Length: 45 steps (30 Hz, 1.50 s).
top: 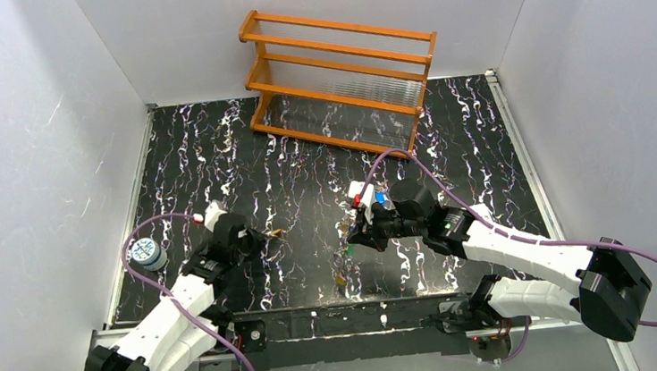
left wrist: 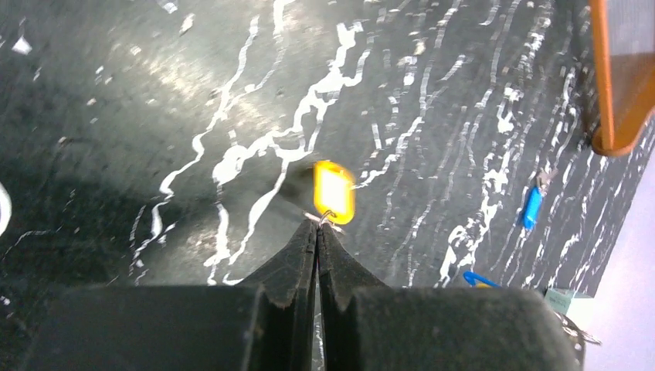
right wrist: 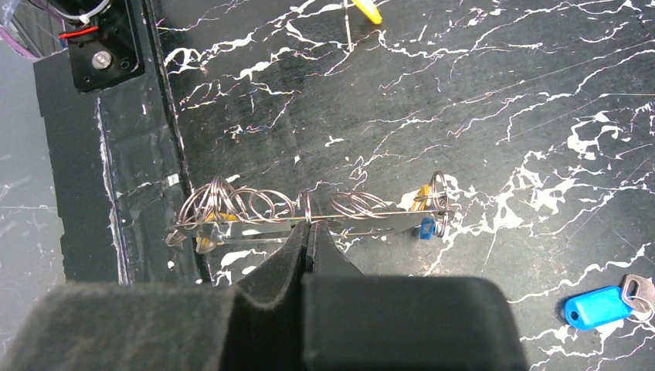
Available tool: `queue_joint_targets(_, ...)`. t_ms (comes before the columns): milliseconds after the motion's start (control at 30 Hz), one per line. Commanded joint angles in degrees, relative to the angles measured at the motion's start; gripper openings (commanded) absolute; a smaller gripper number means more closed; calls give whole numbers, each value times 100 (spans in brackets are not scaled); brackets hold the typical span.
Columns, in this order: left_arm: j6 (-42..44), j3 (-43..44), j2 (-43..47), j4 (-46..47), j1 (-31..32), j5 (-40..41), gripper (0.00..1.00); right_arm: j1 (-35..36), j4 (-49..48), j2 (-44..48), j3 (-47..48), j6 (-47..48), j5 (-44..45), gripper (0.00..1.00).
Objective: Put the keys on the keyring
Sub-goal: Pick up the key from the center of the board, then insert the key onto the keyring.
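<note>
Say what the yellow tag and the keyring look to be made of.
The yellow tag seems to be plastic: glossy, vivid, rounded corners, with a pale insert. The keyring is probably bare metal: thin, silvery-grey, with bright glints along it.

Table (top: 241,148): black top with white marble veining, glossy in the left wrist view, with white walls on three sides. A black strip runs along its near edge.

Well beyond both hands, at the far edge, an orange wooden rack (top: 340,77) stands upright with tiered rails.

Left of the left hand (left wrist: 318,224), at the table's left edge, sits a round blue-and-white patterned disc (top: 144,252), patterned face up.

Right of the right hand (right wrist: 307,232) and apart from it, a blue-tagged key (right wrist: 595,307) lies flat with its metal end pointing away from the hand.

Ahead and right of the left hand, near the rack's foot, lies a blue tag (left wrist: 531,207). Whether it is that same key cannot be told.
</note>
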<state>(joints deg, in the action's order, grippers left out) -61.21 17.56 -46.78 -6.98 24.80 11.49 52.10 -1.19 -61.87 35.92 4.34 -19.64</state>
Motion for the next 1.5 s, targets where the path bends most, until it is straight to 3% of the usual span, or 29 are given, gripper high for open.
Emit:
queue_joint_targets(0, 1343, 666, -164, 22, -45, -345, 0, -31, -282, 80, 343, 42, -85, 1)
queue_joint_targets(200, 3341, 1767, -706, -114, -36, -1874, 0, -26, -438, 170, 391, 11, -147, 1)
queue_joint_targets(433, 4216, 2109, -639, -37, 35, -2729, 0, -25, -424, 195, 434, 133, -347, 1)
queue_joint_targets(700, 5112, 1979, 62, 47, 314, -3617, 0, -24, -457, 155, 442, 346, -511, 1)
queue_joint_targets(900, 5113, 1846, 276, 208, 718, -3827, 0, -29, -409, 184, 439, 682, -688, 1)
queue_joint_targets(1200, 4952, 1762, -300, 825, 1993, -3373, 0, -28, -417, 264, 363, 1076, -1032, 1)
queue_joint_targets(1467, 4991, 1827, -518, 821, 2374, -3097, 0, -26, -347, 271, 395, 1098, -1033, 1)
